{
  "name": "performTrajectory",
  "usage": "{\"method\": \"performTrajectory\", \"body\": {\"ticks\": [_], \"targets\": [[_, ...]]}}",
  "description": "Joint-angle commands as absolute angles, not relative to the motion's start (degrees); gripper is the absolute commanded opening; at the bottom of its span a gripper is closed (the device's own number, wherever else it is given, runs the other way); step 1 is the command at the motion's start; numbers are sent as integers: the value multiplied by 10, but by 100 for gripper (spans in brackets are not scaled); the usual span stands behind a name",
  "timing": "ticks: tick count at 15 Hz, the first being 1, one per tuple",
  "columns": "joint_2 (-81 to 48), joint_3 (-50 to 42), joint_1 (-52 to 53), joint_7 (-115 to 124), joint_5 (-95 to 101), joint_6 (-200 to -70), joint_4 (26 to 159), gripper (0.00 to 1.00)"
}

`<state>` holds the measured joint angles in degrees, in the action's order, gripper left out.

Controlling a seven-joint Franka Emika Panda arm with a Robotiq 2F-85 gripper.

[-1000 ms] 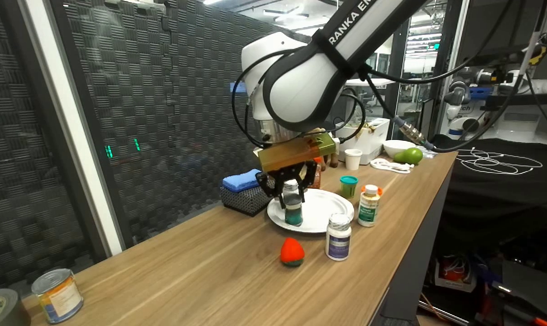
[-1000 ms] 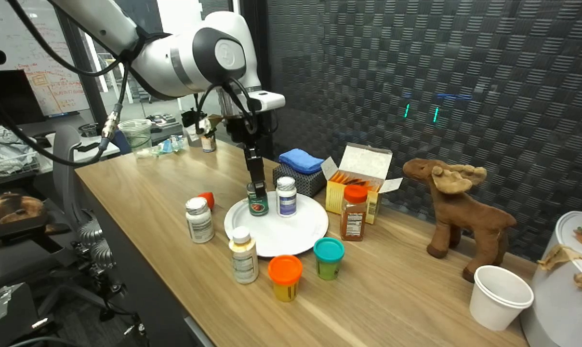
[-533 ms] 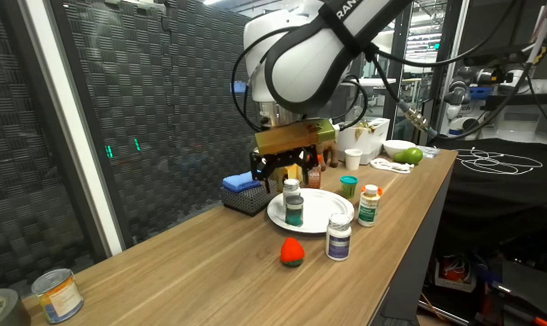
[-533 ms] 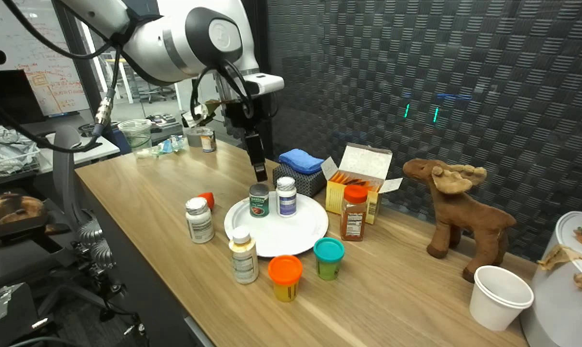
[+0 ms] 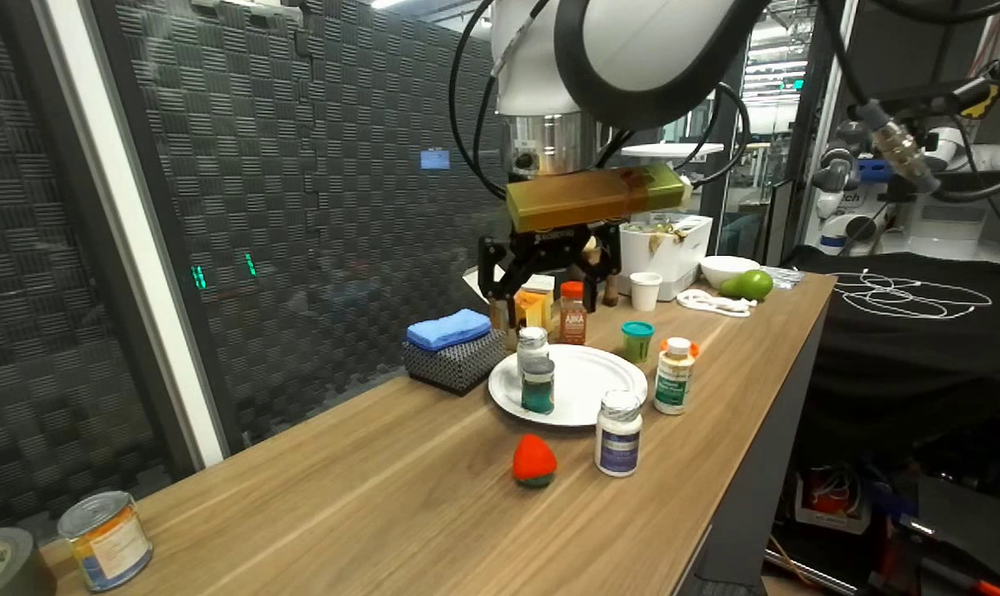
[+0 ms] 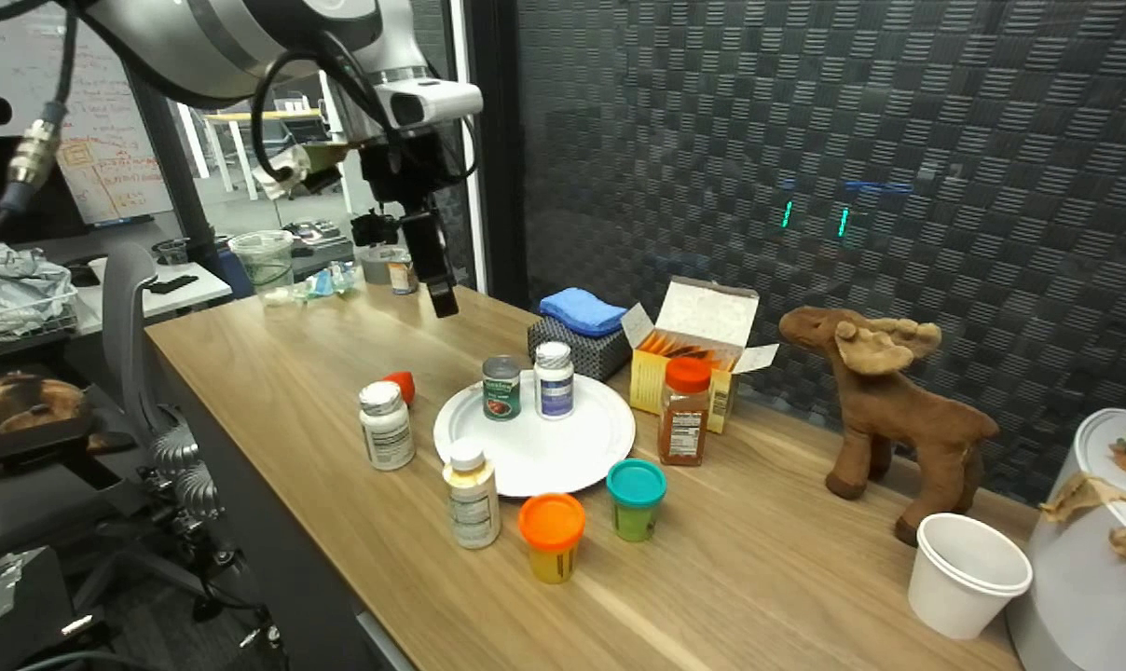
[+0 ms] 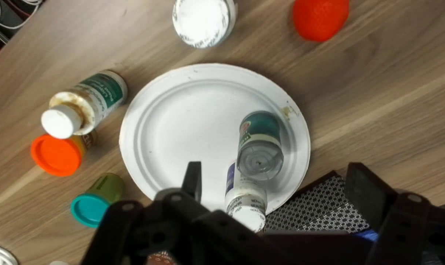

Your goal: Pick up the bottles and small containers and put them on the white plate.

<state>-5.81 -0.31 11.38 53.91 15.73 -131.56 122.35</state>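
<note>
The arm (image 6: 199,47), cut off above in an exterior view, reaches from my upper left, its gripper (image 5: 551,308) pointing down, fingers spread wide and empty. A green-labelled container (image 6: 501,401) and white bottle (image 6: 555,396) stand on the white plate (image 6: 554,458); rightward, a red-capped spice bottle (image 6: 684,424) partly hides a yellow box (image 6: 650,382).

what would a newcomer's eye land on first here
Probably the brown plush moose, standing toward the right of an exterior view. Then the white plate, central in the wrist view, bearing a green-labelled container and a white bottle. Next, the orange-lidded tub beside the teal-lidded one.
</note>
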Motion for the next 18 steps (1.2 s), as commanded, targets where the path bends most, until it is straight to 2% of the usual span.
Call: {"method": "performTrajectory", "body": {"ticks": [1,10,18], "targets": [[-2,27,108,538,171,-1356,1301,100],[46,47,87,579,218,-1395,1412,100],[3,40,60,534,194,-1465,1420,100]]}}
